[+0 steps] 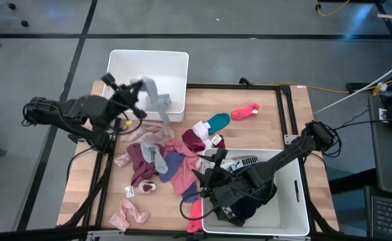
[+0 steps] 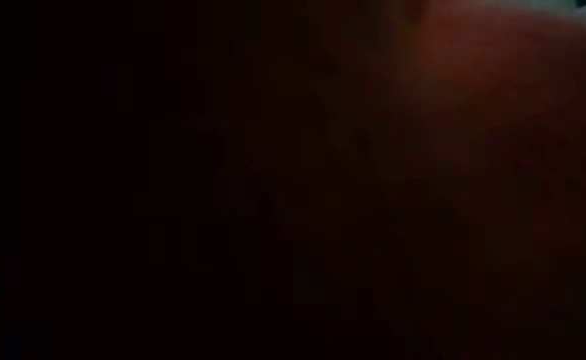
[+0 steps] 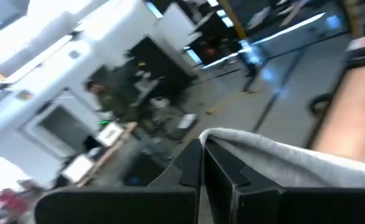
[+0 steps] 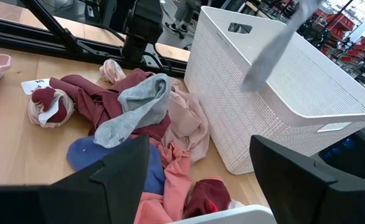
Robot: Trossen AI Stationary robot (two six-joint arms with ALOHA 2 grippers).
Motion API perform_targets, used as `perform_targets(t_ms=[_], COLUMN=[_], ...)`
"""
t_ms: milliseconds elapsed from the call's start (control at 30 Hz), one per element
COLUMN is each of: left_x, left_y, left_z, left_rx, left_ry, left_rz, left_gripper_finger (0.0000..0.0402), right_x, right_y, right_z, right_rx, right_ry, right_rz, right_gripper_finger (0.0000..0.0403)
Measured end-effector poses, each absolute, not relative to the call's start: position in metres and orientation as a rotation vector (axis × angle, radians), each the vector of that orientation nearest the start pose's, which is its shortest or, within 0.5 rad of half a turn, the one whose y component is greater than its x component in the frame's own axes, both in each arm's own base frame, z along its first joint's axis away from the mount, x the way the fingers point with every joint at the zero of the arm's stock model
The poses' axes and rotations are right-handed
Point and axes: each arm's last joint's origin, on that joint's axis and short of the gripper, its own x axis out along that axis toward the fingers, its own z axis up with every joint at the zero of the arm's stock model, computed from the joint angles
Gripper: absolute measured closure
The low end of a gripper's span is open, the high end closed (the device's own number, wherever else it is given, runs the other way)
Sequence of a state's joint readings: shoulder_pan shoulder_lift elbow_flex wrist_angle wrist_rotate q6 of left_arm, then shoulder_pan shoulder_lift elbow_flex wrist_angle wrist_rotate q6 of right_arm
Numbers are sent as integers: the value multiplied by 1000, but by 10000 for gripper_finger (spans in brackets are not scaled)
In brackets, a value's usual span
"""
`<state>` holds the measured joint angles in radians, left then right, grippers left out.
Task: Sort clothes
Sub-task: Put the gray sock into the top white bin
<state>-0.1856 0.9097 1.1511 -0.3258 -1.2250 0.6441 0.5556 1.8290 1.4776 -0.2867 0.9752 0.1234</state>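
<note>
My left gripper (image 1: 128, 90) is shut on a grey garment (image 1: 154, 94) above the far white bin (image 1: 176, 63). In the left wrist view the shut fingers (image 3: 195, 163) have the grey cloth (image 3: 288, 158) trailing from them. A pile of maroon, pink, blue and grey clothes (image 1: 162, 157) lies on the wooden table. A teal piece (image 1: 218, 120) and a red sock (image 1: 245, 111) lie apart from it, farther back. My right gripper (image 1: 208, 175) is open and empty over the pile's right edge, its fingers wide apart (image 4: 201, 180). The low view is dark, covered by something reddish. My left gripper pinches one end of the grey garment (image 3: 217, 142) between its two shut fingers. The garment hangs away from the fingers in the air over the far bin (image 4: 276, 50), clear of the table. One layer or several, I cannot tell.
A second white bin (image 1: 296, 201) at the near right holds dark clothes and a piece lettered PUMA (image 1: 247, 162). Pink pieces (image 1: 129, 214) lie at the near left. A grey sock (image 4: 139, 106) lies on top of the pile.
</note>
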Motion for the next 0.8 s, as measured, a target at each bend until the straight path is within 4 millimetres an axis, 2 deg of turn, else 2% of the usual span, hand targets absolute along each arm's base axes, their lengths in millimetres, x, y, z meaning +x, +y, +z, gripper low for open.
perform_targets(t_ms=[167,400,600,700,800], left_x=[154,152,153,154,155], left_y=[22,51,73,82,89], left_z=[427,418,406,398,392], left_rx=[658,593,548,504,456], left_ry=[439,483,586,641,671], left_rz=[1074,1087,1136,1147,1161], left_gripper_finger=[397,396,395,381,350], right_x=[357,357,357,357,357], right_y=[194,194,194,194,194], right_z=[281,281,281,281,281], right_rx=[-326,-325,-325,-324,-324], right_ry=[436,436,435,435,435], right_rz=[-431,-431,-431,-431,-431], right_gripper_finger=[123,123,123,123,123])
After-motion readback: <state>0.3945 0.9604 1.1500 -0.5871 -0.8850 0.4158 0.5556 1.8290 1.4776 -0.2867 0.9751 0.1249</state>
